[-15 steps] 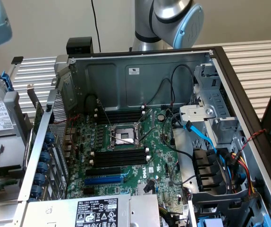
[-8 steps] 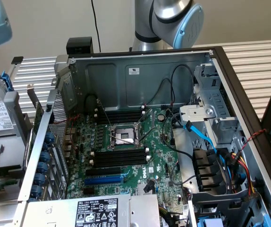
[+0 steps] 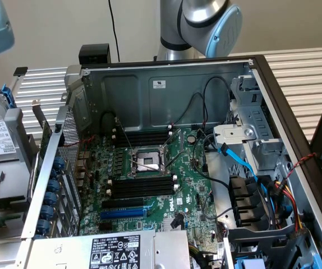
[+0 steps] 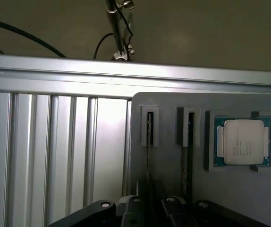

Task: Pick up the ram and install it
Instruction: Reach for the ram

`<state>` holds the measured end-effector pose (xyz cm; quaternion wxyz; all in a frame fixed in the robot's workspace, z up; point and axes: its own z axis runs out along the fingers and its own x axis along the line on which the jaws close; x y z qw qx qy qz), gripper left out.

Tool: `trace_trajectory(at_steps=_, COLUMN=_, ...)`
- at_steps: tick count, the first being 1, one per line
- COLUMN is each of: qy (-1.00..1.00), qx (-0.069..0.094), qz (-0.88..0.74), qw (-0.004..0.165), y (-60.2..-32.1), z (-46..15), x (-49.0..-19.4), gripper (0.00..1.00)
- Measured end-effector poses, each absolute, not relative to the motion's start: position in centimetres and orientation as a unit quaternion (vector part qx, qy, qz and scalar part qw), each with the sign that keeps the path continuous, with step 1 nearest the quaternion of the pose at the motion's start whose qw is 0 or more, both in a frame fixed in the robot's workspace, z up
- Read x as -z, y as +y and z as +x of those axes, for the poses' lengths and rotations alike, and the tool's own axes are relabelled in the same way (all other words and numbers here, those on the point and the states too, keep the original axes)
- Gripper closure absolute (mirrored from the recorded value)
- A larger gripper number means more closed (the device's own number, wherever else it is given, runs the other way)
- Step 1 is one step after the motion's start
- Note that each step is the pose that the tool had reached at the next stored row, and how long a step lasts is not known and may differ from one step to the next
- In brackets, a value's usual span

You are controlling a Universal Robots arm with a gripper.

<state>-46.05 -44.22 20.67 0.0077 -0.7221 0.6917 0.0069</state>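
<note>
On the slatted metal table (image 3: 295, 73) of the exterior view, an opened computer case (image 3: 166, 84) is lying with its green motherboard (image 3: 189, 168) facing up, and the grey robot arm (image 3: 206, 22) is rising behind the far wall of the case. At the middle of the board the CPU socket (image 3: 148, 161) is sitting between two groups of long black memory slots (image 3: 141, 186), and a blue slot (image 3: 124, 213) is lying nearer to the labelled power supply (image 3: 116, 250). Passing to the wrist view, the gripper (image 4: 153, 208) is staying close to a grey holder (image 4: 168, 156) that is resting on a ribbed metal surface (image 4: 55, 156). The ram (image 4: 148, 142) is standing on its edge in a narrow slot of this holder, the slot farther from the CPU chip (image 4: 243, 142), and a second thin board (image 4: 188, 156) is standing in the slot between them. How wide the gripper is standing is not possible to judge.
</note>
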Motion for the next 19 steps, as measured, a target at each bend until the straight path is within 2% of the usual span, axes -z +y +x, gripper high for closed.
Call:
trace_trajectory(at_steps=4, qy=0.692, qx=-0.007, qz=-0.722, qw=0.008, y=-44.2, z=-46.1, x=-20.8, gripper=0.80)
trace_trajectory(at_steps=19, qy=0.692, qx=-0.007, qz=-0.722, qw=0.008, y=-44.2, z=-46.1, x=-27.6, gripper=0.80)
